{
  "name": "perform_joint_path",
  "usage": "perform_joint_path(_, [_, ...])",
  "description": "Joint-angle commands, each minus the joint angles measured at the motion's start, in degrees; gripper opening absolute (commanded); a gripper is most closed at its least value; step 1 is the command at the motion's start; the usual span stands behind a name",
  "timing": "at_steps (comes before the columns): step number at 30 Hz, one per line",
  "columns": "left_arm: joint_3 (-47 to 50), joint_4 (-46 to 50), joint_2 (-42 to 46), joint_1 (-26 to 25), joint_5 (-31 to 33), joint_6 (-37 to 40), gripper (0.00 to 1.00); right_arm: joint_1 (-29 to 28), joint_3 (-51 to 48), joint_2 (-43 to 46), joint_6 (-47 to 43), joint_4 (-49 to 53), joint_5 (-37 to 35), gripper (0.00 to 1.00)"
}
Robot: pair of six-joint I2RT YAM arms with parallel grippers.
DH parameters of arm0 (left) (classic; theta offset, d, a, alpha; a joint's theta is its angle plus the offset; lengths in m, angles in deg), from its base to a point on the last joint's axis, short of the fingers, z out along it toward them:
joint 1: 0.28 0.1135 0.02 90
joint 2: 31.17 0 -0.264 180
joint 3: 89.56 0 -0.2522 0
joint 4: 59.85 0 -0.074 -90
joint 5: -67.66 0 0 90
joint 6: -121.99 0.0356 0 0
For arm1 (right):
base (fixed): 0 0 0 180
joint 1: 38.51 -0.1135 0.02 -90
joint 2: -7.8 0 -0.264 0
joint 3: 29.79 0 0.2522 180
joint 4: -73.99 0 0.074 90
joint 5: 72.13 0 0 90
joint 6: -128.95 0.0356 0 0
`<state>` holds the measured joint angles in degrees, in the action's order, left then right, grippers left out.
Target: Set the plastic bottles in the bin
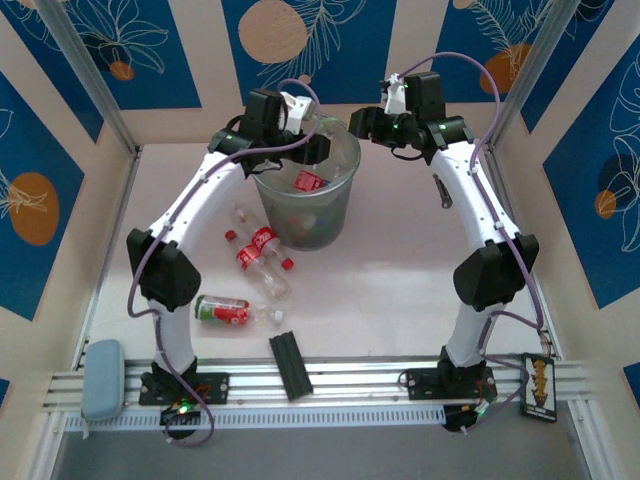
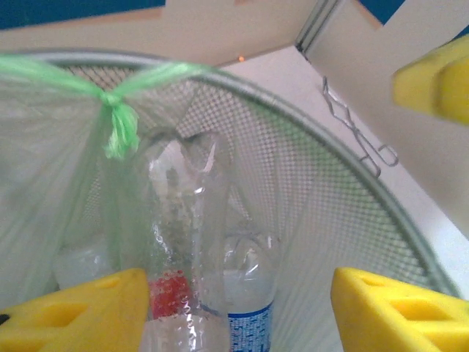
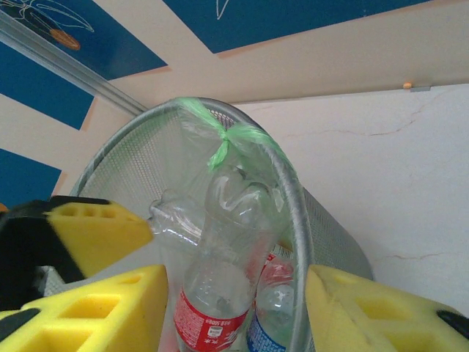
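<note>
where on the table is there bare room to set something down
The widest bare patch is the white tabletop between the round grey mesh bin and the right arm, running down to the near rail beside the flat black bar. It is crowded front-left of the bin, where red-labelled clear plastic bottles lie by the left arm.

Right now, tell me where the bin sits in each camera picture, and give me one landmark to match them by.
Top external: the bin stands upper centre of the picture.
Left wrist: the bin is seen from above, its rim sweeping from top left to lower right.
Right wrist: the bin is at centre, its rim arching over.
Landmark: the green knot tied at the rim, in both wrist views.
</note>
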<state>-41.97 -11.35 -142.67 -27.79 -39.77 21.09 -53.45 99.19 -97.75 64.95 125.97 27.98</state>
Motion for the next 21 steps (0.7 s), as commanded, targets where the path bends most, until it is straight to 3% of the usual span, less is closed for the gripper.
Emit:
perform_joint_path(1, [-2.36, 0.66, 6.72, 0.5, 3.06, -0.55, 0.7, -0.19, -0.91, 1.78, -1.01, 1.31, 0.79, 0.54])
perform_joint_path(7, [2.4, 5.31, 15.3, 3.71, 8.56, -0.74, 0.74, -0.44, -2.0, 1.89, -1.73, 2.12, -0.23, 0.53])
perform_joint_path(17, [37.42, 5.07, 41.0, 14.14, 13.03, -11.23, 0.74, -0.51, -3.5, 3.25, -3.61, 2.83, -1.67, 0.53])
perform_joint_path(21, [45.61, 13.85, 46.51, 14.5, 18.75, -15.54, 0.72, -0.44, -3.64, 3.4, -4.32, 2.91, -1.39, 0.53])
